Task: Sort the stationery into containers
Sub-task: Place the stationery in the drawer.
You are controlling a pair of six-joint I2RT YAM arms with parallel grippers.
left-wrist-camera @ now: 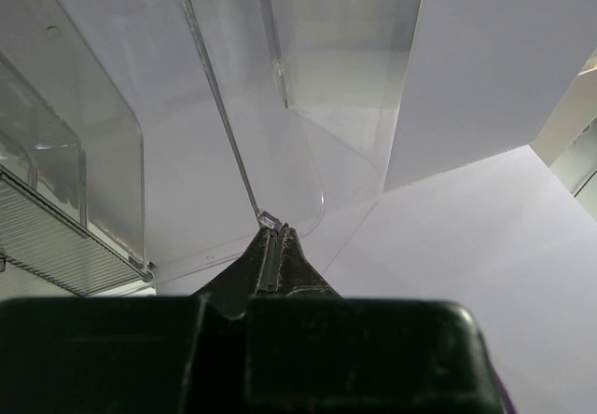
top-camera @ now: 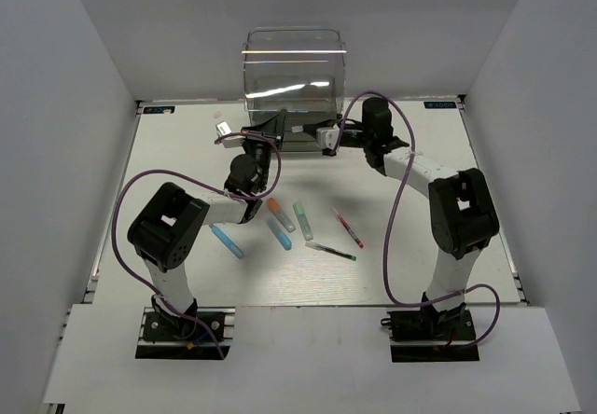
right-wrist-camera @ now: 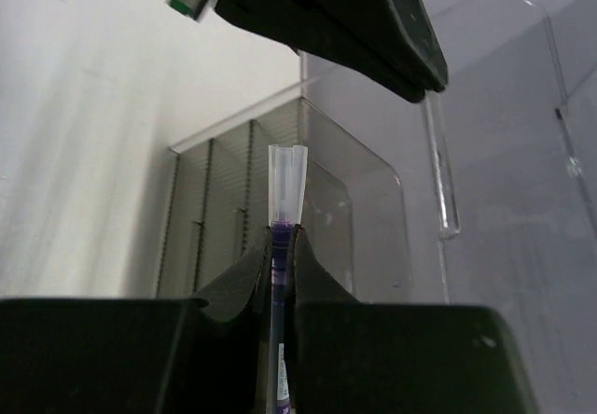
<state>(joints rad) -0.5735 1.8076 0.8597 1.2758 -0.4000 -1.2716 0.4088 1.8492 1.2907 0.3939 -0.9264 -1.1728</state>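
The containers are the drawers of a clear plastic cabinet (top-camera: 294, 74) at the back of the table. My left gripper (left-wrist-camera: 273, 229) is shut on the thin clear handle (left-wrist-camera: 224, 106) of one drawer; from above it sits at the cabinet's front (top-camera: 272, 127). My right gripper (right-wrist-camera: 280, 232) is shut on a dark purple pen (right-wrist-camera: 285, 176), whose clear cap points at the cabinet, just right of the left gripper (right-wrist-camera: 373, 22). On the table lie light-blue markers (top-camera: 227, 241), an orange marker (top-camera: 281, 213), a mint-green marker (top-camera: 303, 219), a red pen (top-camera: 348, 227) and a green pen (top-camera: 330, 251).
White walls enclose the table on three sides. Purple cables loop from both arms over the table (top-camera: 392, 227). The loose stationery lies between the two arm bases, in front of the cabinet.
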